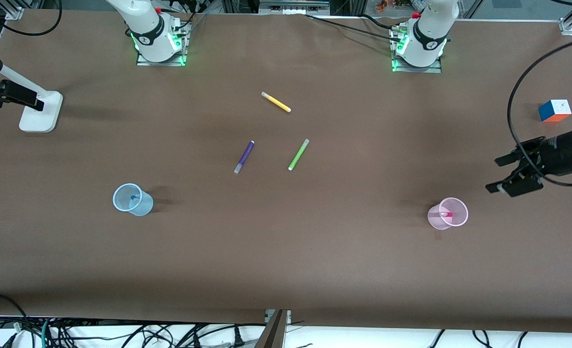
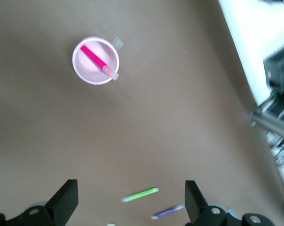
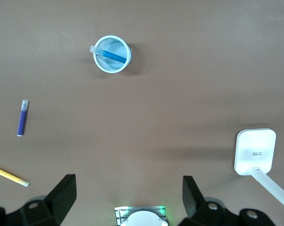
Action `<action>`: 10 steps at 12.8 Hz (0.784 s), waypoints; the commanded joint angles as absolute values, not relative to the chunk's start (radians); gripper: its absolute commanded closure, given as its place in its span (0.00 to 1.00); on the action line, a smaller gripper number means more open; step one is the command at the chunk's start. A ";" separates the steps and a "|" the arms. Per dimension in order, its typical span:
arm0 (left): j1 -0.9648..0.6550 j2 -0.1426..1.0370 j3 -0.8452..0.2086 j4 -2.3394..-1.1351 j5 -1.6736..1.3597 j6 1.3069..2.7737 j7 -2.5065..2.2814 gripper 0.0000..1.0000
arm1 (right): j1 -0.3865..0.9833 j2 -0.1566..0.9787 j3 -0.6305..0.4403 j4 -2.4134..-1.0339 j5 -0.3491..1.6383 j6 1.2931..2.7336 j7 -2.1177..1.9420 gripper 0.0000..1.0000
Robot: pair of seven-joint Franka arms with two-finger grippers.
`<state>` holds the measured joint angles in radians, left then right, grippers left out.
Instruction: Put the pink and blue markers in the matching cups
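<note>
The pink marker (image 1: 447, 214) stands slanted in the pale pink cup (image 1: 459, 220); both show in the left wrist view, the marker (image 2: 97, 59) in the cup (image 2: 85, 71). The blue marker (image 1: 134, 198) leans in the pale blue cup (image 1: 143, 207); the right wrist view shows that marker (image 3: 114, 56) in its cup (image 3: 114, 67). My left gripper (image 1: 493, 174) is open and empty, in the air over the table at the left arm's end, beside the pink cup (image 2: 131, 202). My right gripper (image 3: 128, 197) is open and empty, high over its own base, and is at the left edge of the front view.
A purple pen (image 1: 244, 156), a lime-green pen (image 1: 298, 154) and a yellow pen (image 1: 276, 102) lie in the middle of the table. A colour cube (image 1: 554, 110) sits at the left arm's end. A white stand (image 1: 39, 113) is at the right arm's end.
</note>
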<state>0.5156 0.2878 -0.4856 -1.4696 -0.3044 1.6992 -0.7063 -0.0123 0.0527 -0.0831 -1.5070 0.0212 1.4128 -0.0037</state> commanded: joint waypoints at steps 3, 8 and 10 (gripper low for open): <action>0.512 0.218 -0.604 -1.474 -0.046 1.606 -0.465 0.00 | -0.015 0.064 -0.078 -1.489 -0.005 1.399 0.003 0.00; 0.517 0.198 -0.686 -1.523 0.103 1.582 -0.244 0.00 | -0.017 0.064 -0.080 -1.488 -0.005 1.399 0.003 0.00; 0.509 0.154 -0.634 -1.552 0.094 1.569 -0.050 0.00 | -0.017 0.064 -0.078 -1.488 -0.005 1.399 0.003 0.00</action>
<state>0.5052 0.2255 -0.6774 -1.5077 0.0825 1.5847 -0.2246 -0.0125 0.0599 -0.0832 -1.5063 0.0103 1.4128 -0.0037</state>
